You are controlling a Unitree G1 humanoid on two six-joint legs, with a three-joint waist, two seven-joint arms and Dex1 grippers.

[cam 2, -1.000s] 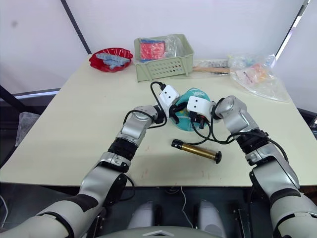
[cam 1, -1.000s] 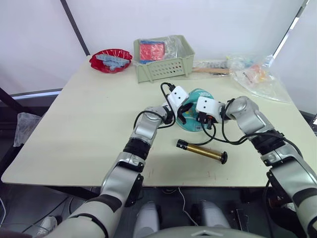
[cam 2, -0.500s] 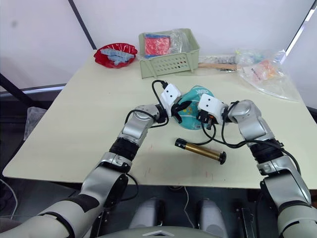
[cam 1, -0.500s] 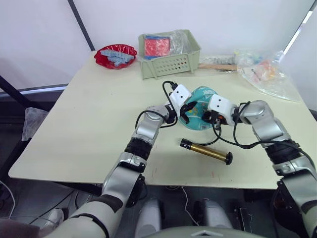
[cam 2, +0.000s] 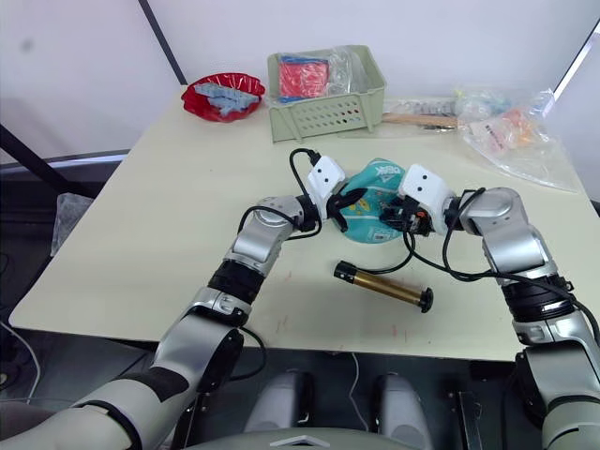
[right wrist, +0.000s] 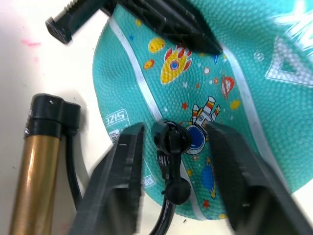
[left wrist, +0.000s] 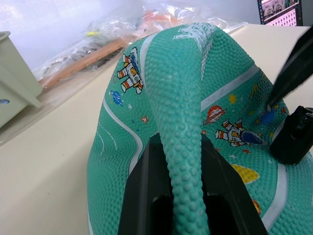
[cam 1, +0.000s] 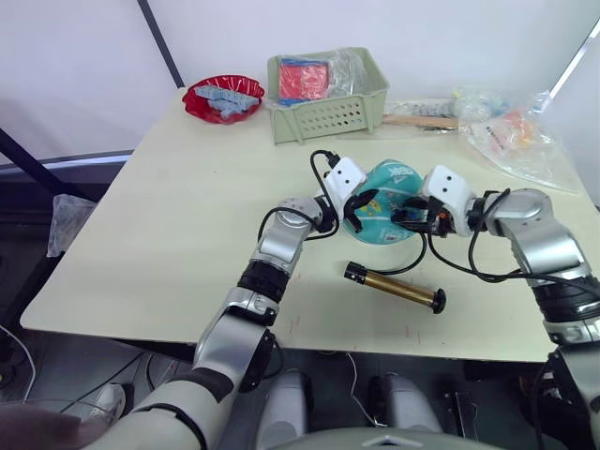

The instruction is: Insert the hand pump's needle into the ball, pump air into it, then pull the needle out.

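Left gripper (left wrist: pixel 178 196) pinches a fold of the ball (cam 1: pixel 389 202); right gripper (right wrist: pixel 171 142) stands wide around the needle (right wrist: pixel 170 147). Behind, a green basket (cam 1: pixel 330 105) holds red and blue packets, a red bowl (cam 1: pixel 222 98) blue pieces.

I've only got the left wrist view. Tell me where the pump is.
Observer: The pump lies flat on the table, on the robot's side of the ball, with neither end effector on it.
Operator: Now report the right end effector.
Observer: The right end effector is open, one finger on either side of the needle fitting, which sits against the ball with a gap to each finger.
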